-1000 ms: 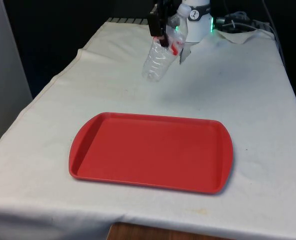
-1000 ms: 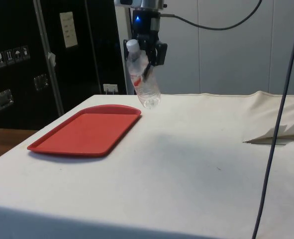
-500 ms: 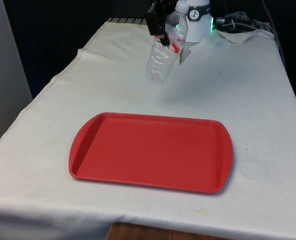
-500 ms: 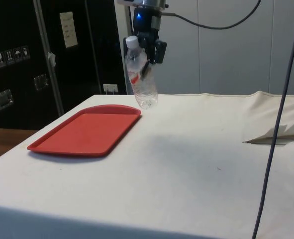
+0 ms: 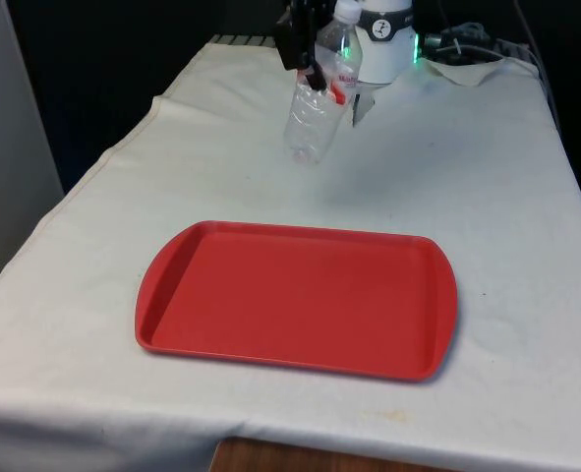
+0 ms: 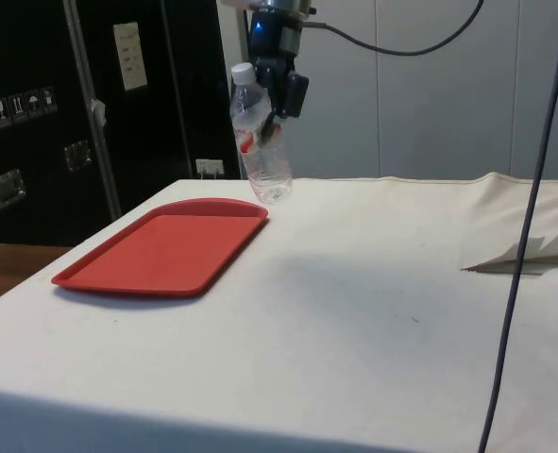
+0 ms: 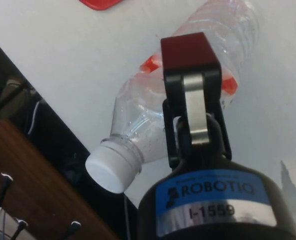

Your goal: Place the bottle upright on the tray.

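The gripper [image 6: 277, 94] pinches the clear bottle [image 5: 318, 108] at its red label, in the air beyond the far edge of the red tray [image 5: 295, 298]; over the last second the bottle has swung nearer upright, so carrying over the tray seems next

A white cloth [image 5: 487, 177] covers the table; dark cabinets [image 6: 71, 113] stand behind.

My surface [image 5: 487, 177] wears a white cloth; a red tray [image 5: 295, 298] lies flat on its near half.
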Robot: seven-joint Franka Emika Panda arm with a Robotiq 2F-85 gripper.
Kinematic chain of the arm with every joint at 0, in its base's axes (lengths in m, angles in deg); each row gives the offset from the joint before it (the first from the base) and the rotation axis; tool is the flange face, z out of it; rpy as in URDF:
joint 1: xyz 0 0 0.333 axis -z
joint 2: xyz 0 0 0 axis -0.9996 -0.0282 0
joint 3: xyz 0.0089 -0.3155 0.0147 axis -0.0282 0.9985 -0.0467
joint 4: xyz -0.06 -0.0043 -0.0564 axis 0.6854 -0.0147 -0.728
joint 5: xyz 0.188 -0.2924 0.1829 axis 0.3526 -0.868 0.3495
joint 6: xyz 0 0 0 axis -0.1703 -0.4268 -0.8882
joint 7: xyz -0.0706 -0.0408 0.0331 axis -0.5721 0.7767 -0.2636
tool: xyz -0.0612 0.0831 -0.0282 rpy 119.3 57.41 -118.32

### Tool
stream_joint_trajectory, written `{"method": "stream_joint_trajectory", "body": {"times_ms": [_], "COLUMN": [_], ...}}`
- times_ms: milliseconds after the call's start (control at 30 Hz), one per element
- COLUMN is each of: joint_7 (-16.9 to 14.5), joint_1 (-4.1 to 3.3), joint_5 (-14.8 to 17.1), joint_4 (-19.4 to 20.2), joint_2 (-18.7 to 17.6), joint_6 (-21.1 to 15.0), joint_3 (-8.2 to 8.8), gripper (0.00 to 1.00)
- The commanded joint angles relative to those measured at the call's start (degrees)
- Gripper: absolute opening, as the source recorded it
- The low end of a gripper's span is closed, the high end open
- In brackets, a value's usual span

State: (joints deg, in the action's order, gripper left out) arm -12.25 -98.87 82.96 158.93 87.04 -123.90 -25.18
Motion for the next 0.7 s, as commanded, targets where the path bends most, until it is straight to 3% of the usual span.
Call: {"method": "stream_joint_trajectory", "body": {"times_ms": [0,133,167,400,433,667], "joint_7": [-0.5,-0.6,0.0,-0.7,-0.1,-1.2], "joint_1": [0.06,0.11,0.00,0.11,0.00,0.29], "joint_5": [1.0,2.3,1.4,5.5,4.5,9.4], "joint_4": [-0.5,-1.4,-0.9,-4.0,-3.4,-7.0], "joint_2": [-0.3,-1.2,-0.9,-3.7,-3.3,-6.9], "joint_6": [0.1,0.3,0.1,0.5,0.2,0.9], "joint_3": [0.00,0.11,0.06,0.06,0.11,0.00], "gripper": [0.34,0.34,0.34,0.34,0.34,0.34]}}
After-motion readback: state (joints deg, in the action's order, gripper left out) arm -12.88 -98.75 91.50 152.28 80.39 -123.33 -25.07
